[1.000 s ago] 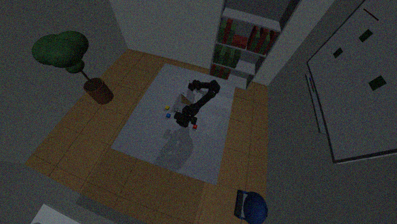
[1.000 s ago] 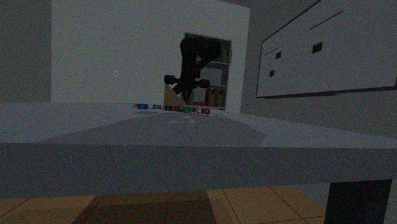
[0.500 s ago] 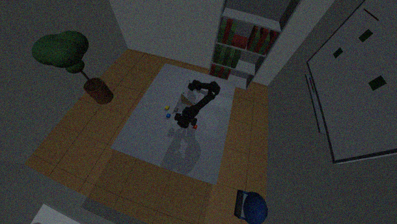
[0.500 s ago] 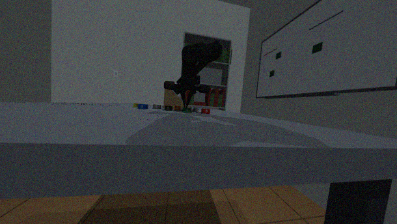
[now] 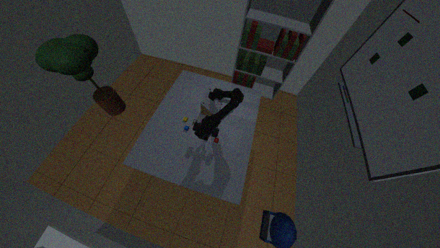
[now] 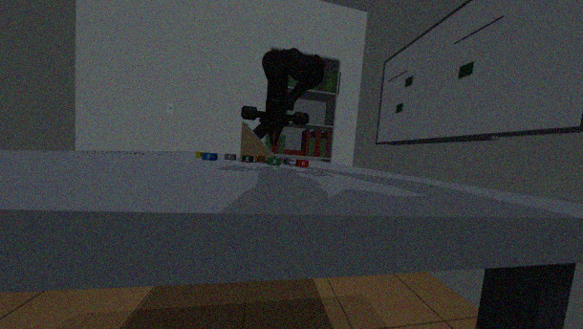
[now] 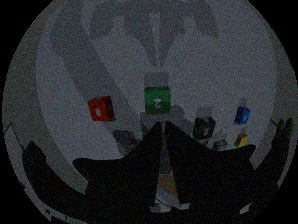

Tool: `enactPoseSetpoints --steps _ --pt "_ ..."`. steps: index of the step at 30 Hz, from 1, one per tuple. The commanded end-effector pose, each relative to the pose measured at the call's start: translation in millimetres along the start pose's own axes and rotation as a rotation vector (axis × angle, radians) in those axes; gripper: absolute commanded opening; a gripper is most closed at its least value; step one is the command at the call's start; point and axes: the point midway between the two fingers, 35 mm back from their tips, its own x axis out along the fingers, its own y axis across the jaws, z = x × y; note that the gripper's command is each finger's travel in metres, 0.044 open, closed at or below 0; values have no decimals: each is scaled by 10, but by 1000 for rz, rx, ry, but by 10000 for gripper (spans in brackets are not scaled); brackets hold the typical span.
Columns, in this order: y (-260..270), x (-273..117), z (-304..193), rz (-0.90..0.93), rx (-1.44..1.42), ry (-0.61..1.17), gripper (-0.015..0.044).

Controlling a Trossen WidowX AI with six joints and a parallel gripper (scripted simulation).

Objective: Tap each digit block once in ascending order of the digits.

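My gripper (image 6: 274, 144) (image 7: 162, 125) is shut and empty, tips down above the green block (image 6: 273, 162) (image 7: 157, 101), which lies just beyond the tips in the wrist view. The red block (image 5: 216, 140) (image 6: 302, 164) (image 7: 102, 109) is left of it there. The black block (image 6: 248, 159) (image 7: 204, 128), blue block (image 5: 186, 127) (image 6: 209, 156) (image 7: 242, 115), yellow block (image 5: 185, 119) (image 7: 241, 139) and grey block (image 6: 229, 157) (image 7: 220, 144) are to the right. An orange block (image 6: 260, 159) and a whitish block (image 6: 288, 162) show in the exterior view. The digits are too dark and noisy to read surely.
A tan wedge (image 5: 205, 109) (image 6: 251, 143) stands behind the blocks, near the arm. The arm hides part of the block group in the top view. A bookshelf, a potted plant and a blue chair stand away from the blocks.
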Motion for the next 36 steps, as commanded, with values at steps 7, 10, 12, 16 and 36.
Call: enactPoseSetpoints --steps 7,10,12,16,36 --pt "-3 -705 -4 -5 -4 -9 20" --pt "-22 -706 -2 -6 -3 -9 20" --pt "-173 -715 7 -11 1 -10 20" --pt "-912 -745 -44 -26 23 -9 20" --pt "-1877 86 -302 -11 -5 -10 20"
